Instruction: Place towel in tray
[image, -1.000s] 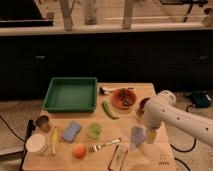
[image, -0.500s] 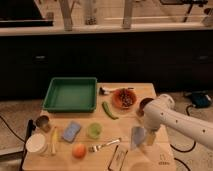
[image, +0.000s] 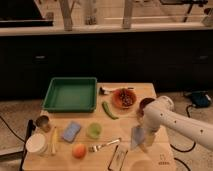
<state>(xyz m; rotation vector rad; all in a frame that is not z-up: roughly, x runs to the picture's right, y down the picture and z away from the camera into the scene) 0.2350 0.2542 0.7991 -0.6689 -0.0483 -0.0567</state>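
- Dim, warm light from above; the counter is lit, the cabinets behind it are near black.
- Whole frame soft and grainy; small items smear.
- Claw at the counter's front right, blurring into the pale towel.
- Mild glare on the white arm.

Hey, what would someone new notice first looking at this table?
The white robot arm reaching in from the right, its pincer hanging low over the table's front right, just beside the pale grey-blue towel. Then the big green tray at the back left, with the orange bowl to its right.
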